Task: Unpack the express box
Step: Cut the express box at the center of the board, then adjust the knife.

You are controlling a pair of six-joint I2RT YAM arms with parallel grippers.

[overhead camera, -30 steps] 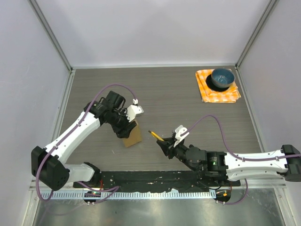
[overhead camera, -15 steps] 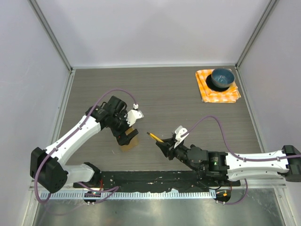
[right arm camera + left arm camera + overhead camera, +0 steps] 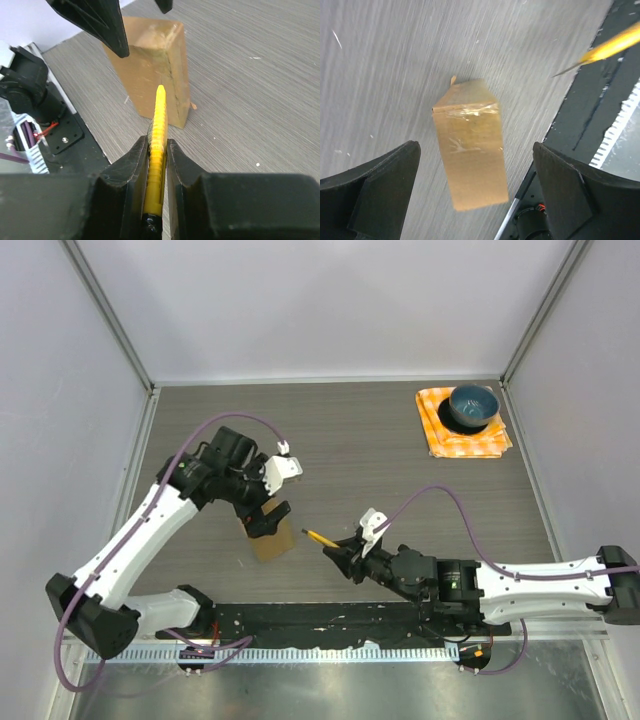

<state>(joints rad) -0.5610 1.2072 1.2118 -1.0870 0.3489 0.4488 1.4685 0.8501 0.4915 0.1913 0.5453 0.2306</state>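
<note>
Hovering above the box [image 3: 275, 543], the left gripper [image 3: 266, 519] is spread. The right gripper [image 3: 340, 552] pinches a yellow tool [image 3: 320, 538] pointed at it; bowl [image 3: 472, 405] and cloth [image 3: 470, 445] lie well away.

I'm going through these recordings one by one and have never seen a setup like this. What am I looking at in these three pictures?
Two robot arms are bolted at the near edge of a table. The wide picture comes from a fixed camera above and behind them. The other two come from a camera on each wrist, so each shows its own gripper. On the table lies a small brown cardboard box with clear tape across it. At the far right a blue bowl sits on an orange checked cloth. The left gripper hangs open over the box without touching it. The right gripper is shut on a yellow pointed tool, whose tip is aimed at the box but stops short of it.
</note>
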